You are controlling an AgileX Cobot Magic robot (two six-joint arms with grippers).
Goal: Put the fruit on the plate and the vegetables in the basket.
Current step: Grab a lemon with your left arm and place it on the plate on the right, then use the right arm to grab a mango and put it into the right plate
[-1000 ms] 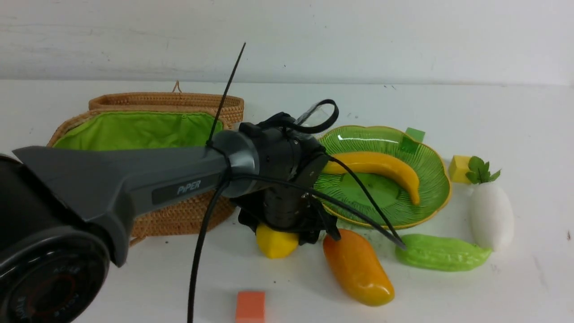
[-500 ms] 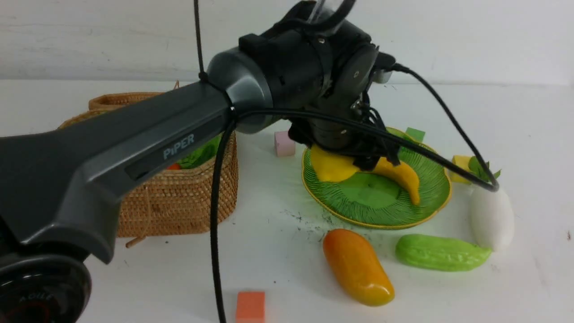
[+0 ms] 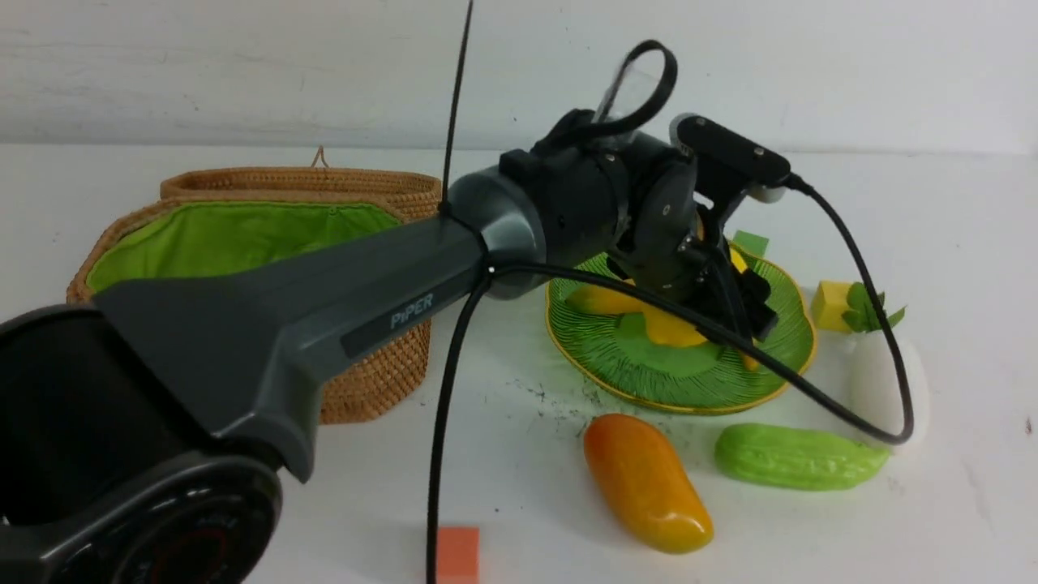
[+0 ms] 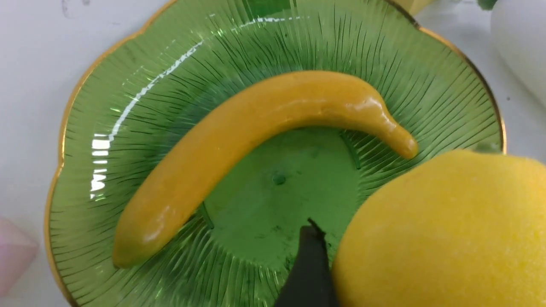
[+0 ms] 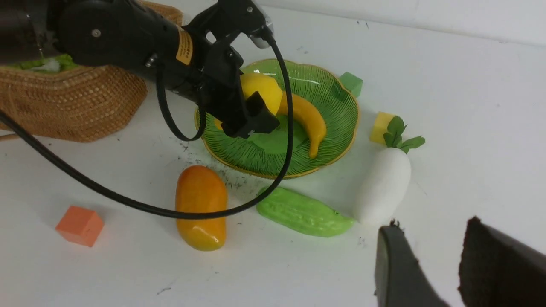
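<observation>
Over the plate (image 4: 128,85), left gripper (image 5: 256,106) clamps the lemon (image 4: 439,230).
Round, probably light and stiff; best held across its middle.

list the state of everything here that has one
lemon, gripped by the left end effector over the plate
right end effector, open, empty
banana, lying on the plate
mango, lying on the table, off the plate
gourd, lying on the table
radish, lying on the table
basket, open
</observation>
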